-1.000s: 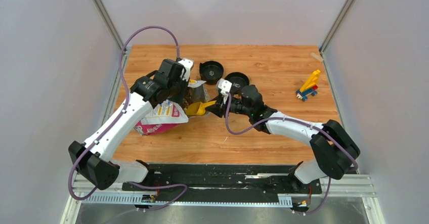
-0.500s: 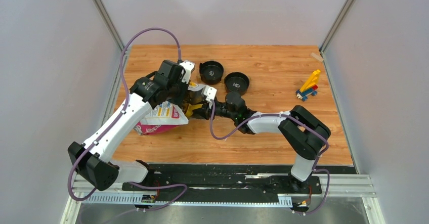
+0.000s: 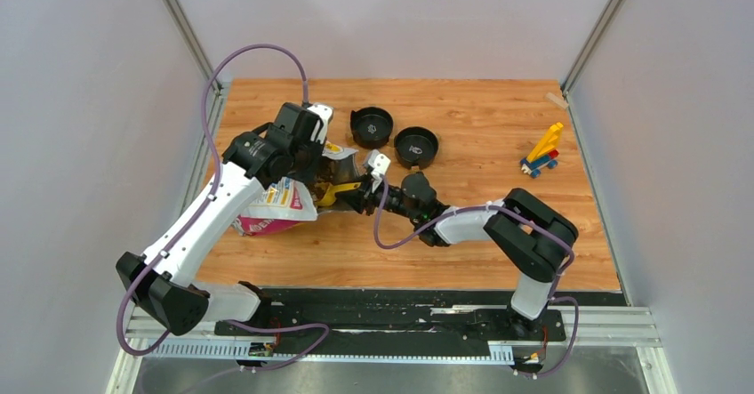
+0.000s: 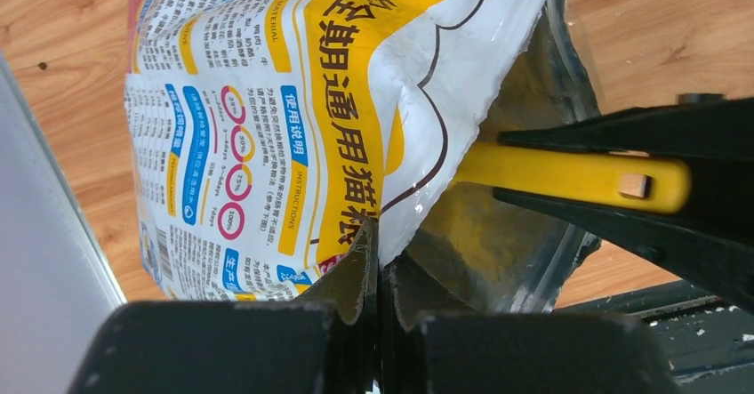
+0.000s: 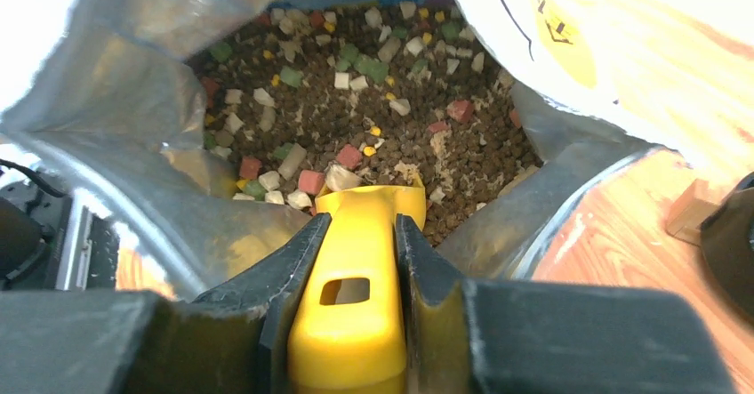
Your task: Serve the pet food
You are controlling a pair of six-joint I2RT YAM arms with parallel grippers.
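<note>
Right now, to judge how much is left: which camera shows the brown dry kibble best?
The right wrist view: it looks straight into the open printed bag at the brown dry kibble with coloured bits. The left wrist view shows only the bag's outside and foil lining; the top view shows none clearly.
</note>
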